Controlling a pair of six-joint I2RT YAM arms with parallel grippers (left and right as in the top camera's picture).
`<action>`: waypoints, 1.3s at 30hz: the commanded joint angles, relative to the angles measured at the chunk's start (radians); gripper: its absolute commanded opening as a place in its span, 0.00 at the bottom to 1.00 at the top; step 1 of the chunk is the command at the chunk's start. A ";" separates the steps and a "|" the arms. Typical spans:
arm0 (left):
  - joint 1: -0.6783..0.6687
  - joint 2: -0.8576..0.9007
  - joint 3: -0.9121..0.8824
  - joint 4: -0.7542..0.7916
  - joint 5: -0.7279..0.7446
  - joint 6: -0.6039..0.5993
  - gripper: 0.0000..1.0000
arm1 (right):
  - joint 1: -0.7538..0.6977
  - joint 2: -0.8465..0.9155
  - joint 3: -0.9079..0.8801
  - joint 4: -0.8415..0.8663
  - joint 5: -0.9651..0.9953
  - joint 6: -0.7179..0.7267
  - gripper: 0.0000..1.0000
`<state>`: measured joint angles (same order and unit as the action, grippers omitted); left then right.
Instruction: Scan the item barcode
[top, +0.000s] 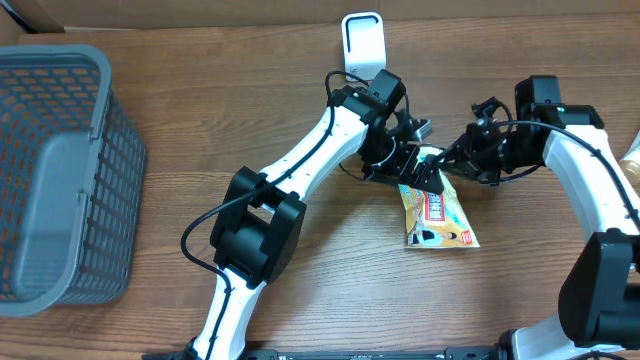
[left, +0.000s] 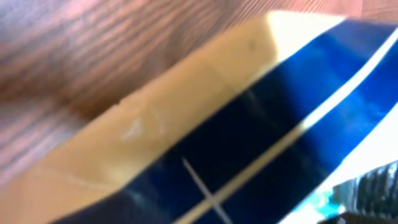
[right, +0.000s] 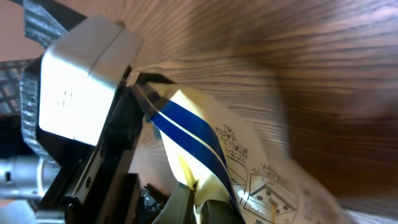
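both grippers (top: 408, 168) (top: 452, 160) meet over packet (top: 440, 215)

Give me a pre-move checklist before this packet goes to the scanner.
1. Right gripper shut on the yellow, blue-striped plastic snack packet: ok.
2. Left gripper clear of the packet: cannot tell; the packet fills its wrist view.
3. Barcode located and facing outward: cannot tell; none is visible.
4. White upright scanner unobstructed: ok.
5. Packet lifted off the wooden table: cannot tell from overhead.
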<state>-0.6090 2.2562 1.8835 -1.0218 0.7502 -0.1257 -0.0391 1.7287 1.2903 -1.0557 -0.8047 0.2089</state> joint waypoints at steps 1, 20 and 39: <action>-0.006 -0.003 -0.004 0.056 0.036 0.052 0.98 | 0.011 -0.025 0.019 -0.005 -0.119 0.000 0.04; 0.056 -0.013 0.001 0.026 0.036 0.047 0.04 | -0.024 -0.025 0.154 -0.043 0.223 0.003 0.67; 0.126 -0.388 0.115 -0.146 -1.068 -0.206 0.04 | -0.024 -0.025 0.246 -0.142 0.569 0.003 1.00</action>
<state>-0.4778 1.9129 1.9789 -1.1278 0.0025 -0.2386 -0.0639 1.7287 1.5082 -1.2034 -0.2543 0.2119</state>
